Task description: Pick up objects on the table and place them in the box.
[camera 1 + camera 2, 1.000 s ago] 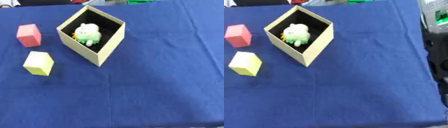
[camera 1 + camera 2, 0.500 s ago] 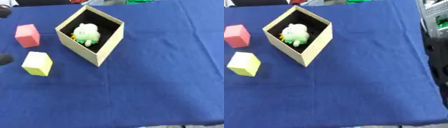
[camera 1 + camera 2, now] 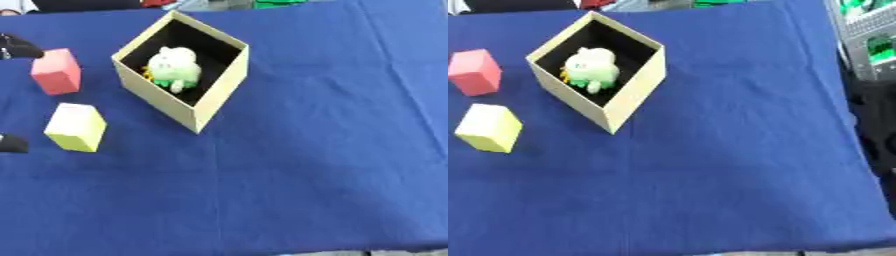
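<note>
Only dark tips of the left robot hand (image 3: 17,47) show beside the red block (image 3: 57,71); its opening I cannot tell. A blind reach could shove the red block or yellow block (image 3: 76,127) toward the box (image 3: 219,95).

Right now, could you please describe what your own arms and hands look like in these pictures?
Very little of them shows. In the left eye view, two small black rounded tips poke in from the left edge: one beside the red block, one lower down by the yellow block. They look like part of my left hand. No arm, cable or marking is visible, and my right hand is out of view.
</note>
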